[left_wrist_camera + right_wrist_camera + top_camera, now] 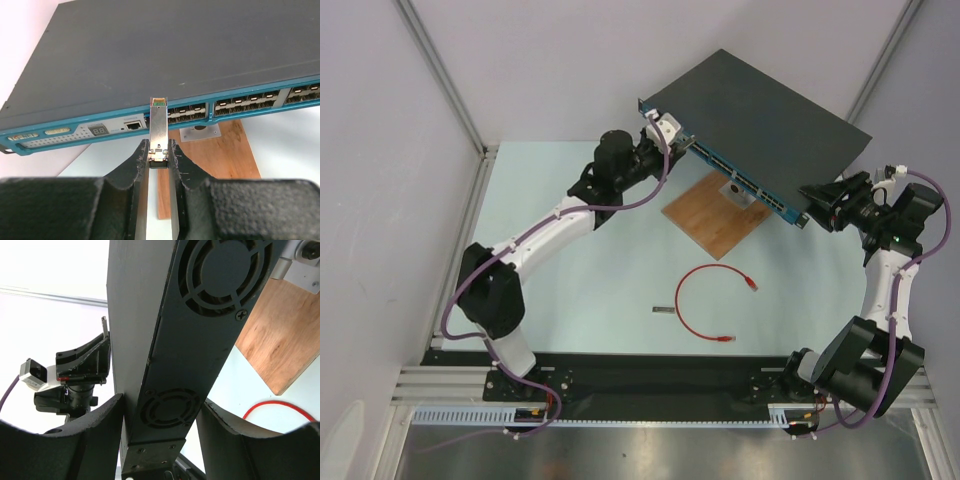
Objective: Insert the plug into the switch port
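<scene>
Starting with the pale surface (610, 300), wide and flat. Carries a big dark switch (770, 120) toward the far right corner, turned at a slant, with the blue front facing the middle. Leans partly over a wooden board (715, 215), likely put there to lift the front and make the holes easy to reach.

Next down in size, a thin red cable (695, 300), curled in a loop near the middle, closer to the near edge. Touched by nothing.

Then look for the right fingers (100, 435), pressed on both sides of the switch at its fan end. Probably done to stop the box sliding back during a push.

Over at the other end of the blue front, find the left fingers (143, 157), pinching the plug (158, 127) tight by its back end. Held that way to leave the nose free and aimed at the row of ports (186, 112).

Not in yet, by the look of it. Sits just in front of the blue strip, near the left end of the row. Hard to tell if touching.

Last, the plug itself. Small, long and thin, made of shiny silver metal, with a bit of orange and green at the tip. Looks hard and smooth, so likely to slip in a loose grip.
</scene>
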Controlling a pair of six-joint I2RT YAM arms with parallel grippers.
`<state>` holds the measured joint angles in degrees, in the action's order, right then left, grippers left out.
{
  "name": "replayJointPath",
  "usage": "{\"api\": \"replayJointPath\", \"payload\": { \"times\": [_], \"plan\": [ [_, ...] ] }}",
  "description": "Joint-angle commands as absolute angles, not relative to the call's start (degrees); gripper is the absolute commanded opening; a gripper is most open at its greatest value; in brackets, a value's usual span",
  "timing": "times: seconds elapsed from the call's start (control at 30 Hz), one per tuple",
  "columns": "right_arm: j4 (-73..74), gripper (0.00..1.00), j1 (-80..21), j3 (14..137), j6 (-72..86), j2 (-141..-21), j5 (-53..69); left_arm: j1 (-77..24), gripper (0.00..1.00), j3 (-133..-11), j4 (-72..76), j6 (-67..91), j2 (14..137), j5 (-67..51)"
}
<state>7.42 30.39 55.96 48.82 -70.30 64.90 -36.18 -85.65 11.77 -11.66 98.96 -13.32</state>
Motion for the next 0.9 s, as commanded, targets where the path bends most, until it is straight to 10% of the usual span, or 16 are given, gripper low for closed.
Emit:
{"api": "replayJointPath", "payload": {
  "times": [0.0, 0.87],
  "plan": [
    [2.2, 0.00, 29.1, 58.4, 45.1, -71.7, 60.5, -35.9, 0.00, -87.8, 11.8, -12.7, 99.6, -14.6],
    [1.0, 0.00, 28.4, 58.8, 46.1, -73.0, 60.0, -34.9, 0.00, -89.8, 8.6, -13.4, 101.0, -14.5]
  ]
}}
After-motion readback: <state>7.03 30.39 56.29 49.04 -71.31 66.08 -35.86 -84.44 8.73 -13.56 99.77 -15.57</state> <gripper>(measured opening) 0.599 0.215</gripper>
